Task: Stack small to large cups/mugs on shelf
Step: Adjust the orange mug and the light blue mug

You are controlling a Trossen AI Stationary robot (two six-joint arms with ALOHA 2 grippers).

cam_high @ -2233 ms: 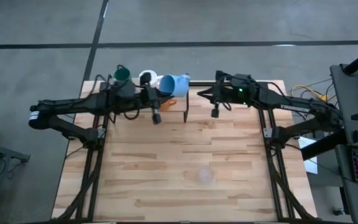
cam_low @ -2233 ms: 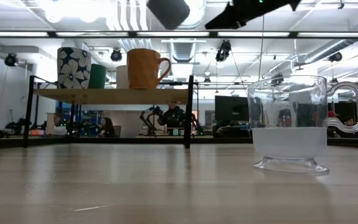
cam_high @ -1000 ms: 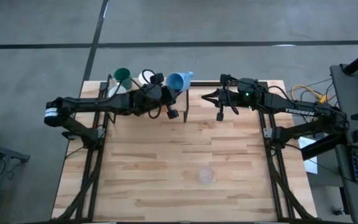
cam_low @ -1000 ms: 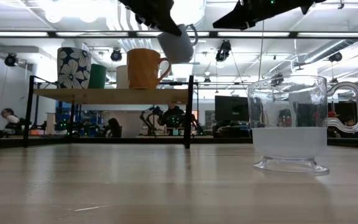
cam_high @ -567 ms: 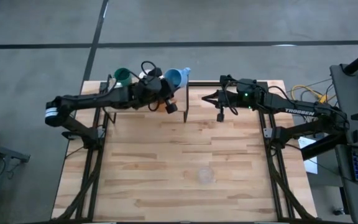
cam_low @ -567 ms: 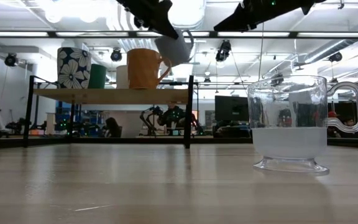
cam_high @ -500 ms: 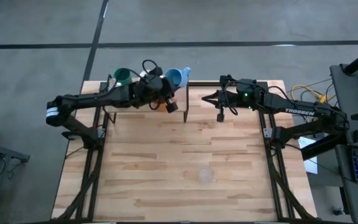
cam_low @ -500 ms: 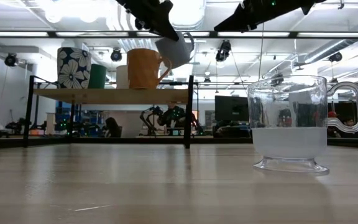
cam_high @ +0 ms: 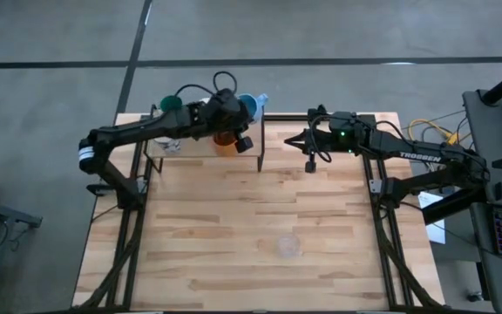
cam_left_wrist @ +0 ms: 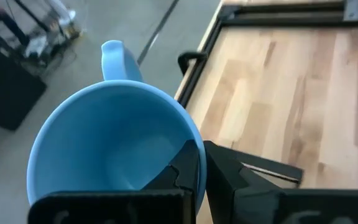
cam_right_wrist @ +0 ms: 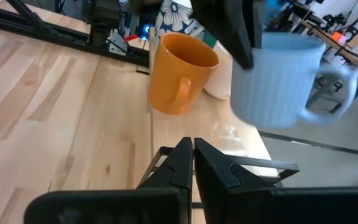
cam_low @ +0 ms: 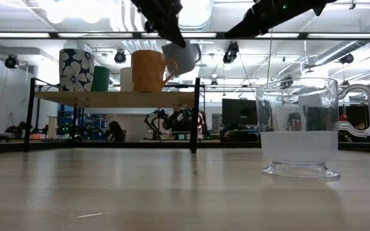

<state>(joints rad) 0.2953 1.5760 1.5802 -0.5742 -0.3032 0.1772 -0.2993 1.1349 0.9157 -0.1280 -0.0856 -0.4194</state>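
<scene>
Left gripper (cam_left_wrist: pixel 199 165) is clamped on the rim of the light blue cup (cam_left_wrist: pixel 114 152): one finger inside the bowl, one outside, wall pinched between them. On the high view I see the cup (cam_high: pixel 248 105) held in the air over the right end of the shelf (cam_high: pixel 200 146), near the table's far edge. On the low view it hangs tilted (cam_low: pixel 181 56), above shelf level and just right of the orange mug (cam_low: pixel 149 70), not touching the board as far as I can tell. The left wrist view shows its mouth facing the camera and its handle pointing away from the gripper. On the right wrist view the cup body (cam_right_wrist: pixel 277 78) reads roughly upright, handle sticking out sideways away from the orange mug, so the long axis runs steeply, not level.

Right gripper (cam_right_wrist: pixel 193 163) is fully closed on nothing, fingertips together. I see it (cam_high: pixel 310 162) parked above the table just right of the shelf, pointing toward it.

On the shelf: orange mug (cam_right_wrist: pixel 180 73) upright, handle facing my right wrist camera; white cup (cam_low: pixel 126 78) just behind it; dark green cup (cam_high: pixel 172 105) at the left end; a flower-patterned mug (cam_low: pixel 76 69) at the far left on the low view.

Clear cup (cam_low: pixel 299 127) stands upright on the tabletop (cam_high: pixel 234 227), well apart from the shelf, near the front; handle to the right on the low view.
</scene>
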